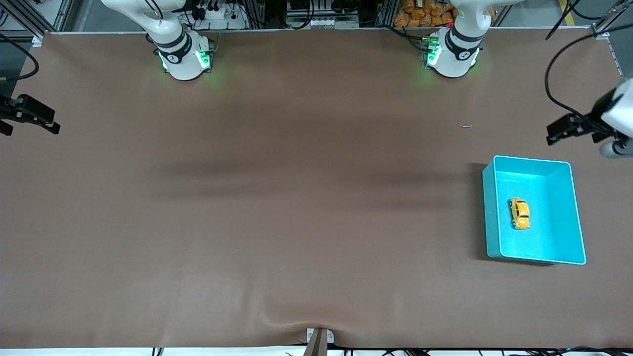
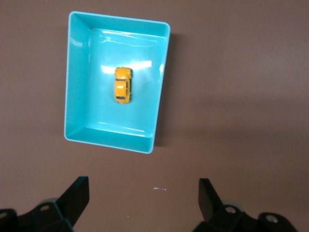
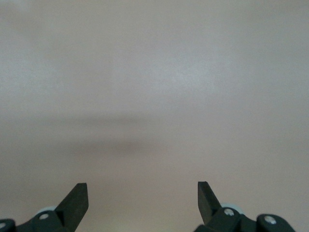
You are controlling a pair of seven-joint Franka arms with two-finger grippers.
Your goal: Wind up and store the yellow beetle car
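Yellow beetle car (image 1: pixel 519 213) in teal bin (image 1: pixel 536 165), left gripper (image 2: pixel 143 195) and right gripper (image 3: pixel 143 198) wide, empty, arms mostly cropped.

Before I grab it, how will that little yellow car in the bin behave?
The yellow beetle car sits on its wheels on the teal bin floor, so a nudge would probably roll it. It looks small and rigid, likely light. Its rounded, glossy body may slip between fingers.

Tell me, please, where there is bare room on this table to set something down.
Bare brown table runs from the teal bin to the right arm's end. The bin holds only the yellow beetle car; nowhere is crowded.
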